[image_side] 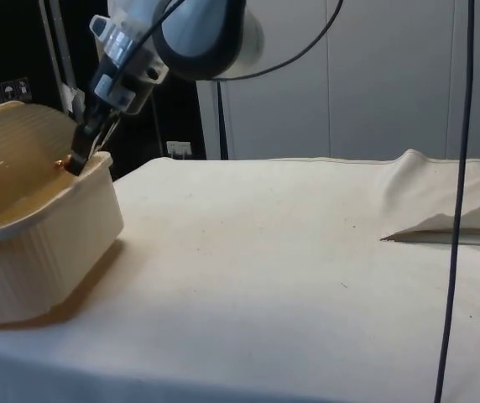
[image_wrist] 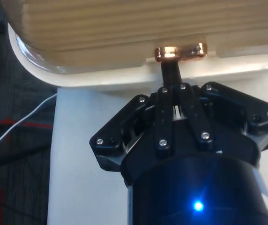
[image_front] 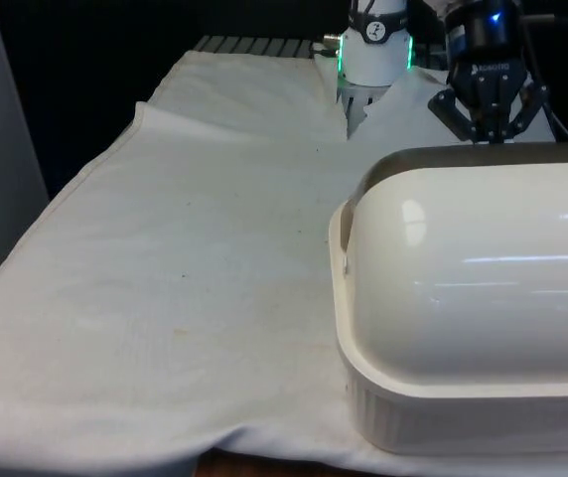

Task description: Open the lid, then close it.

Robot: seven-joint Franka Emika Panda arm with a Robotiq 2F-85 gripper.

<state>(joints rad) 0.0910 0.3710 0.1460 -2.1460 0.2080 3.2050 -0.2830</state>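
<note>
A cream bread box (image_front: 433, 412) stands on the front view's right, its back to that camera. Its rounded lid (image_front: 483, 268) is ribbed on the robot's side (image_side: 9, 138) and reaches down to the base's rim (image_side: 89, 180). A small copper handle (image_wrist: 180, 51) sits at the lid's lower edge, just above the rim (image_wrist: 101, 79). My black gripper (image_wrist: 171, 65) is shut, with its fingertips together and touching the handle from below, not around it. In the side view the gripper (image_side: 77, 163) points down at the handle (image_side: 59, 164). From the front, the gripper (image_front: 488, 137) hangs behind the box's top.
The white cloth (image_front: 165, 258) lies open on the front view's left of the box. A raised fold in the cloth (image_side: 441, 222) sits near the robot's base. A black cable (image_side: 458, 210) hangs down in the side view.
</note>
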